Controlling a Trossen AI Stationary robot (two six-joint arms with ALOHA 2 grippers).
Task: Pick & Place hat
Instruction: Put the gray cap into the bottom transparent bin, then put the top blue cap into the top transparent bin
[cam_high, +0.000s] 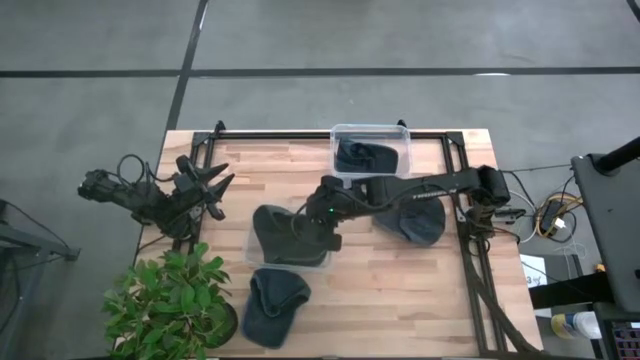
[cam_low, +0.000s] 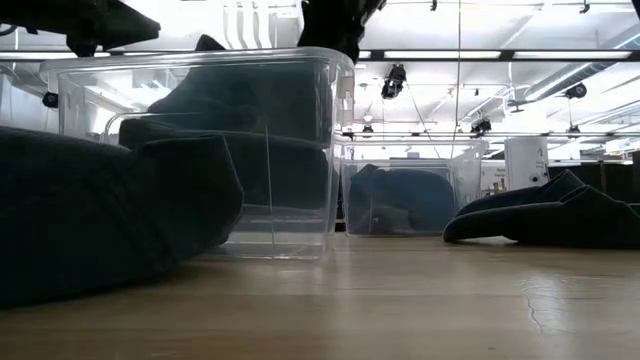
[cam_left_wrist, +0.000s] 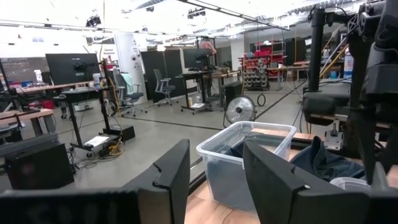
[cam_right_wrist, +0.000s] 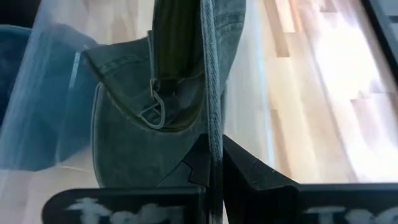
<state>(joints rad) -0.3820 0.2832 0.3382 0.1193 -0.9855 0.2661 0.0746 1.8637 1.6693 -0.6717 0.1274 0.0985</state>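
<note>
A dark denim hat hangs from my right gripper inside a clear plastic bin at the table's middle; in the low view the hat shows through the bin's wall. My right gripper is shut on the hat. A second hat lies flat near the near edge. A third hat lies under the right arm. A fourth sits in a far bin. My left gripper waits open at the left edge, its fingers pointing across the table. My right gripper pinches a thin edge of the hat between its two fingers, coming from above and pointing down. The hat hangs below the fingers, its body inside the bin's walls. Whether it touches the bin's floor, I cannot tell.
A potted plant stands at the near left corner. A black frame rail runs along the far edge and down both sides. Bare wood lies toward the near right. Cables and equipment sit off the right edge.
</note>
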